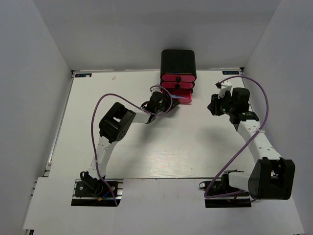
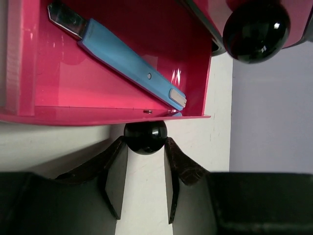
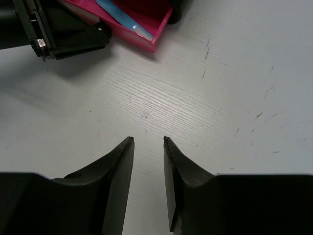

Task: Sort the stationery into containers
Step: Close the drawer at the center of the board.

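The black cabinet (image 1: pixel 178 62) stands at the table's back edge with its hot-pink drawers. The bottom drawer (image 2: pixel 98 116) is pulled out. A light blue utility knife (image 2: pixel 124 61) with its metal blade out lies slantwise inside it. My left gripper (image 2: pixel 145 142) is shut on that drawer's black round knob (image 2: pixel 145 137), one finger on each side; it also shows in the top view (image 1: pixel 172 104). The knob (image 2: pixel 257 32) of the drawer above shows at upper right. My right gripper (image 3: pixel 148 140) is open and empty above bare table, right of the cabinet (image 1: pixel 213 105). No other stationery is in view.
The right wrist view shows the open drawer (image 3: pixel 146 41) and my left gripper's body (image 3: pixel 63 39) at its upper left. White walls close in the table on three sides. A purple cable loops over each arm.
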`<action>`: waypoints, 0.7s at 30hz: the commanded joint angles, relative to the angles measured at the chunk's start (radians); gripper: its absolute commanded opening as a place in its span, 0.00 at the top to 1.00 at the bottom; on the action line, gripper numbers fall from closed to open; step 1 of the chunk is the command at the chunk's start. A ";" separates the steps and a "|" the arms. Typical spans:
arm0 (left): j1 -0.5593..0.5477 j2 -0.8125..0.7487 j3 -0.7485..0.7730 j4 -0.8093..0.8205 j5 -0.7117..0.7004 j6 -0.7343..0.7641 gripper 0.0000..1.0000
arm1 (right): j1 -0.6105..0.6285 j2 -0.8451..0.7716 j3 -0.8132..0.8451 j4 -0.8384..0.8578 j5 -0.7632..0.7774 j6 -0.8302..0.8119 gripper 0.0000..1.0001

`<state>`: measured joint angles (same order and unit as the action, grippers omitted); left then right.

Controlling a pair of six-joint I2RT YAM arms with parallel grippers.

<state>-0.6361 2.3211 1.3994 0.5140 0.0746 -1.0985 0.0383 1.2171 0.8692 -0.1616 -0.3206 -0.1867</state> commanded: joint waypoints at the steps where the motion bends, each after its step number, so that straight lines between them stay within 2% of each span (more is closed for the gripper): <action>1: 0.010 -0.005 0.053 0.020 -0.044 0.014 0.64 | -0.003 -0.019 -0.007 0.028 -0.024 -0.007 0.63; 12: 0.010 0.073 0.202 0.015 -0.113 0.005 0.65 | -0.009 -0.013 -0.010 0.031 -0.025 -0.016 0.60; 21: 0.010 0.156 0.309 0.004 -0.145 -0.054 0.61 | -0.008 -0.008 -0.013 0.033 -0.025 -0.019 0.60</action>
<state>-0.6285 2.4771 1.6493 0.5041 -0.0433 -1.1313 0.0338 1.2171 0.8673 -0.1608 -0.3275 -0.1940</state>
